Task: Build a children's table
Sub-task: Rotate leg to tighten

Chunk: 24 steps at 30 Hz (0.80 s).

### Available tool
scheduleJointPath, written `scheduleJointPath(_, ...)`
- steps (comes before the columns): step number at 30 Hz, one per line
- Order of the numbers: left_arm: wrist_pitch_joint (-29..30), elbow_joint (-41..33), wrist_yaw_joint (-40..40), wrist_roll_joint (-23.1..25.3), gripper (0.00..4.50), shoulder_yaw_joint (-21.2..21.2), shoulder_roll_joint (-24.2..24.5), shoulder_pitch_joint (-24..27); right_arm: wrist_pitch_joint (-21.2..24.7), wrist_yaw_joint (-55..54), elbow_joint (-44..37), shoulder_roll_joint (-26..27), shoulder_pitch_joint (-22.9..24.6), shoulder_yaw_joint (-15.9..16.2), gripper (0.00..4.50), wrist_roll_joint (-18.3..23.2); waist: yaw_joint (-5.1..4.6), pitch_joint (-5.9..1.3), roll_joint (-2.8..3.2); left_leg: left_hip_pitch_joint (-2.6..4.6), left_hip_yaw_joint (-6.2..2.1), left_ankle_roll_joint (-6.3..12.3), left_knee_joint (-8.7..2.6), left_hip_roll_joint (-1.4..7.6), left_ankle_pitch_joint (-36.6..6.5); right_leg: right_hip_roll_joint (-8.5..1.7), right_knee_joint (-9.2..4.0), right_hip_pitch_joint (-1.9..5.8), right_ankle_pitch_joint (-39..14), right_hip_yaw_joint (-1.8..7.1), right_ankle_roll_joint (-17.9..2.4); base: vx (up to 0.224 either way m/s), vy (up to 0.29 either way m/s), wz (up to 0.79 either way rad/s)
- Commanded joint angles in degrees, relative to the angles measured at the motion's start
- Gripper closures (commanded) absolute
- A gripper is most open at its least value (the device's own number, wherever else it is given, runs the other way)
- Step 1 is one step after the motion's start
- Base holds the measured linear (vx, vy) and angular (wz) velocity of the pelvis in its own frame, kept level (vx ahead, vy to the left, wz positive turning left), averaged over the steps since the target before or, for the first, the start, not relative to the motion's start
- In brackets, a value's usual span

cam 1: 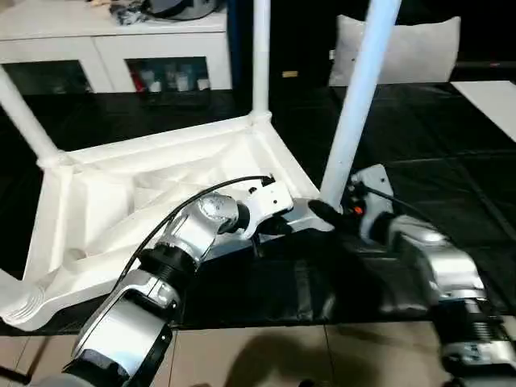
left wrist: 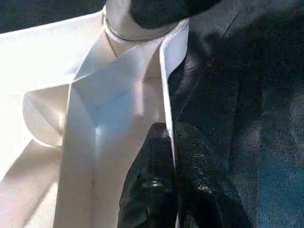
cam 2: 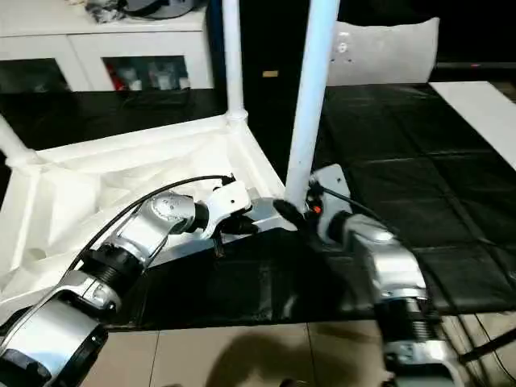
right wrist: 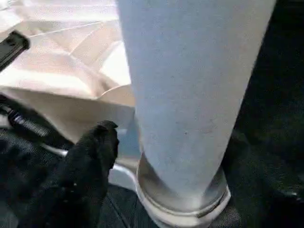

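The children's table top [cam 1: 121, 185] lies upside down on the black mat, ribbed underside up. Three white legs stand in its corner sockets: one at the far corner [cam 1: 260, 56], one at the left [cam 1: 24, 121] and one at the near right corner [cam 1: 363, 89]. Another leg [cam 1: 12, 302] shows at the near left corner. My left gripper [cam 1: 270, 230] is shut on the top's thin rim wall [left wrist: 166, 85], close to the near right socket. My right gripper [cam 1: 326, 211] stands open around the base of the near right leg [right wrist: 190, 95]; one black finger [right wrist: 95, 152] sits a small gap off it.
A white cabinet [cam 1: 113, 40] runs along the back left and a white cushion [cam 1: 419, 48] leans at the back right. The black mat [cam 1: 451, 161] stretches to the right, with a white board [cam 1: 492, 97] at its far edge. Tiled floor [cam 1: 282, 355] lies in front.
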Motion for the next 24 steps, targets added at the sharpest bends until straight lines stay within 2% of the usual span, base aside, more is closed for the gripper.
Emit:
scheduleJointPath(1,-2.7,-0.8,-3.0,0.6,4.5,-2.0,1.7,1.2,-1.2,6.0,-0.5,-2.0,1.6,2.0,0.63,1.2,0.51,-4.24,-0.97,-0.54,-0.71,7.96,-3.32,2.71,-2.9,-4.65,-2.98,4.07,-14.9,3.93,-7.1,0.0,0.0,0.0)
scheduleJointPath(4,-7.3,-2.5,-8.5,0.0,4.5,-3.3,4.5,2.8,-6.2,13.8,-1.2,-7.3,2.8,1.0,0.37,2.3,0.88,-4.18,-1.02,-0.56,-0.66,8.11,-3.34,2.84,-3.1,-4.46,-2.99,3.88,-15.6,3.92,-6.7,0.0,0.0,0.0)
scheduleJointPath(6,-8.1,-2.8,-9.6,-0.2,4.5,-3.5,5.0,3.0,-7.0,15.2,-1.3,-8.2,2.9,0.9,0.19,2.8,1.05,-4.14,-1.11,-0.63,-0.61,7.9,-3.36,2.85,-3.7,-4.45,-2.93,3.79,-16.4,3.98,-6.4,0.0,0.0,0.0)
scheduleJointPath(7,-10.3,-3.3,-11.5,-0.6,4.5,-3.9,5.8,3.4,-7.4,17.5,-1.7,-9.1,3.0,0.8,0.12,3.7,1.08,-3.9,-1.04,-0.35,-0.48,7.31,-3.43,2.72,-5.5,-4.37,-3.43,3.55,-19.7,3.91,-5.7,0.0,0.0,0.0)
scheduleJointPath(9,-12.5,-4.1,-14.1,-1.3,4.5,-4.3,6.6,4.0,-7.4,20.8,-2.7,-10.4,3.3,1.3,0.12,4.6,1.17,-3.76,-1.04,-0.22,-0.4,6.87,-3.49,2.68,-7.1,-4.28,-3.81,3.44,-22.5,3.82,-5.0,0.0,0.0,0.0)
scheduleJointPath(11,-13.9,-5.6,-17.8,-2.2,4.5,-5.2,8.1,4.9,-7.6,26.0,-4.0,-12.7,4.0,3.1,0.12,5.2,1.4,-3.81,-1.06,-0.12,-0.43,6.47,-3.52,2.86,-7.2,-4.29,-3.78,3.28,-22.8,3.9,-4.8,0.0,0.0,0.0)
scheduleJointPath(12,-14.2,-6.1,-18.8,-2.3,4.5,-5.6,8.6,5.1,-7.3,27.7,-4.2,-13.2,4.0,3.6,0.12,5.7,1.64,-3.81,-1.23,-0.21,-0.54,6.54,-3.6,3.09,-7.3,-4.31,-3.62,3.37,-22.2,3.96,-5.0,0.0,0.0,0.0)
scheduleJointPath(15,-15.1,-6.9,-21.0,-2.6,4.5,-6.4,9.6,5.4,-6.2,30.8,-4.3,-14.0,3.7,4.3,0.12,7.1,2.34,-3.93,-1.14,-0.11,-0.45,6.74,-3.54,3.2,-6.6,-4.38,-3.33,3.17,-21.1,4.16,-5.6,0.0,0.0,0.0)
scheduleJointPath(17,-16.3,-7.4,-22.8,-2.5,4.5,-6.9,10.3,5.6,-6.3,32.7,-4.5,-14.1,3.6,5.1,0.38,7.6,2.65,-3.9,-1.27,-0.01,-0.34,6.4,-3.55,3.11,-6.5,-4.39,-3.39,3.08,-21.7,4.18,-5.6,0.0,0.0,0.0)
scheduleJointPath(18,-16.6,-7.5,-23.1,-2.5,4.5,-7.0,10.5,5.6,-6.4,32.9,-4.5,-14.0,3.6,5.2,0.46,7.6,2.81,-3.92,-1.26,-0.2,-0.43,6.31,-3.56,3.08,-6.4,-4.46,-3.27,3.22,-21.9,4.19,-5.4,0.0,0.0,0.0)
scheduleJointPath(20,-16.8,-7.9,-23.8,-2.9,4.5,-7.0,10.6,5.7,-7.2,33.1,-4.2,-13.7,3.5,5.9,0.59,7.2,2.77,-3.92,-1.21,-0.16,-0.41,5.99,-3.56,3.09,-6.0,-4.41,-3.29,3.14,-21.6,4.17,-5.3,0.0,0.0,0.0)
scheduleJointPath(24,-17.0,-8.9,-24.9,-3.5,4.5,-7.0,10.7,5.9,-6.1,35.5,-5.0,-13.7,3.8,6.8,0.85,8.1,2.85,-3.98,-1.16,-0.16,-0.41,5.94,-3.55,3.09,-5.8,-4.37,-3.22,3.17,-21.3,4.16,-5.5,0.0,0.0,0.0)
